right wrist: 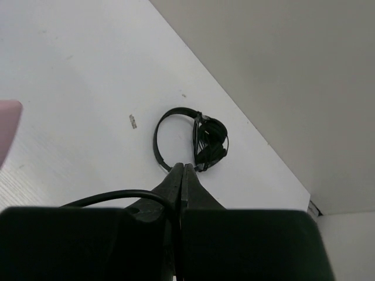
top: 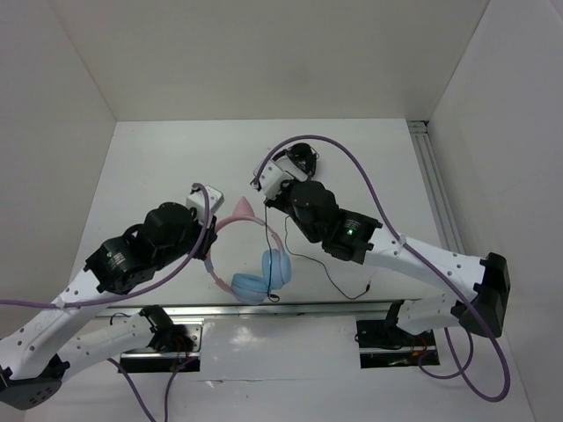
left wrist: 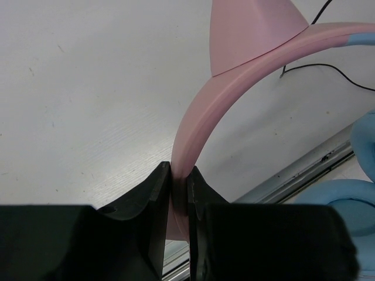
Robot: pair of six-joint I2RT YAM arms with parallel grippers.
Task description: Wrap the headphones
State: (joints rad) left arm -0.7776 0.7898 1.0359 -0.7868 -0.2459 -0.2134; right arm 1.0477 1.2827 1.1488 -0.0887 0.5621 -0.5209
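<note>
White desk (top: 158,176), headphones (top: 264,272) at lower centre: left end effector (left wrist: 180,187) clenched on the presumably stiff pink headband (left wrist: 193,117), the sound hold; right end effector (right wrist: 183,175) closed, apparently pinching the limp, light cable (right wrist: 123,192), likely to slip or snag

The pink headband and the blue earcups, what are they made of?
Headband: looks like smooth matte plastic, holding a rigid curve in the left pincer. Earcups: probably soft foam or leatherette padding, puffy and rounded with a faint sheen; hard to tell which.
</note>
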